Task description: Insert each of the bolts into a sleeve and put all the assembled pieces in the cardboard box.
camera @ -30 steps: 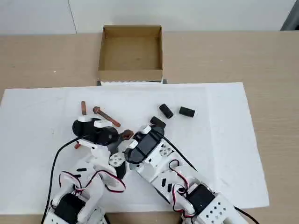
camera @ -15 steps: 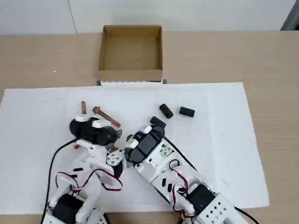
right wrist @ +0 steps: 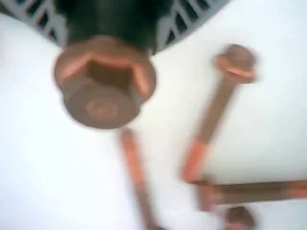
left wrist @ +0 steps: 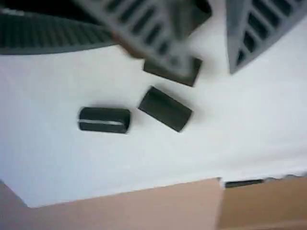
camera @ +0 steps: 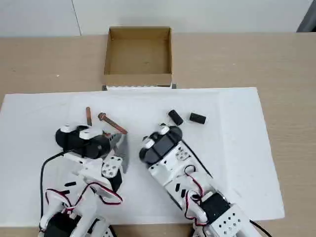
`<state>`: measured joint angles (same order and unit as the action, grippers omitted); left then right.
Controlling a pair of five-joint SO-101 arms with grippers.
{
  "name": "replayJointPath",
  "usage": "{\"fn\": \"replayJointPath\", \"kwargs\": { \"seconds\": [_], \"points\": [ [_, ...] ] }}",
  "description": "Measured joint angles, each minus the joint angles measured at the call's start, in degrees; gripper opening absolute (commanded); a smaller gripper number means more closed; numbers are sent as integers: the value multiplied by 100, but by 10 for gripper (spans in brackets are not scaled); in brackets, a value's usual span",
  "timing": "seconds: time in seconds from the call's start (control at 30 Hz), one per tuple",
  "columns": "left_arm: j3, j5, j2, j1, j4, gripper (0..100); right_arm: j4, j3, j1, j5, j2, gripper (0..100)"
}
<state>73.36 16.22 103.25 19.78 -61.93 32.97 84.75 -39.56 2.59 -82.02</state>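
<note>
Drawn off leftward since a second ago with the left gripper (camera: 119, 147), now spread and empty. Leaves the bolt (right wrist: 104, 84) seated in its sleeve (right wrist: 110, 17), pinched by the right gripper (camera: 166, 131) over the white sheet (camera: 237, 148); probably ready for the box (camera: 138, 79). Points head-first back toward that arm's wrist, long axis roughly along the gripper's length

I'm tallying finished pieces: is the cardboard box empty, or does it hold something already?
Empty. The high view looks down into the cardboard box, and its brown floor is bare from wall to wall; nothing lies inside.
</note>
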Motion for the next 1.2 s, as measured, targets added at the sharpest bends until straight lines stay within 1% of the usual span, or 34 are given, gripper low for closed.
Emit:
{"fn": "replayJointPath", "kwargs": {
  "seconds": [0.07, 0.17, 0.27, 0.33, 0.43, 0.57, 0.73, 0.83, 0.97, 1.2],
  "points": [
    [0, -105, 0, -264, 0, 6, 0, 0, 255, 0, 0, 3],
    [18, -563, 0, -730, 0, 6, 141, 0, 633, -35, 0, 3],
    [281, -1046, 9, -1240, 0, 6, 492, 0, 958, -413, 0, 3],
    [536, -1213, -9, -1503, 0, 6, 826, 0, 1064, -642, 0, 3],
    [879, -1275, -9, -1705, 0, 6, 1327, -211, 1081, -923, 9, 3],
    [1284, -1275, -9, -1758, 0, 6, 1591, -1169, 1099, -1099, 343, 3],
    [1556, -1275, -9, -1758, 0, 6, 1864, -2734, 1116, -1442, 1776, 3],
    [1609, -1284, -9, -1793, 0, 6, 1864, -3727, 1108, -1503, 2919, 3],
    [1793, -1284, -18, -1793, 0, 6, 1864, -4958, 1327, -1512, 4404, 4],
    [1969, -1284, -18, -1793, 0, 6, 1864, -7191, 1688, -1029, 6857, 4]
  ]
}}
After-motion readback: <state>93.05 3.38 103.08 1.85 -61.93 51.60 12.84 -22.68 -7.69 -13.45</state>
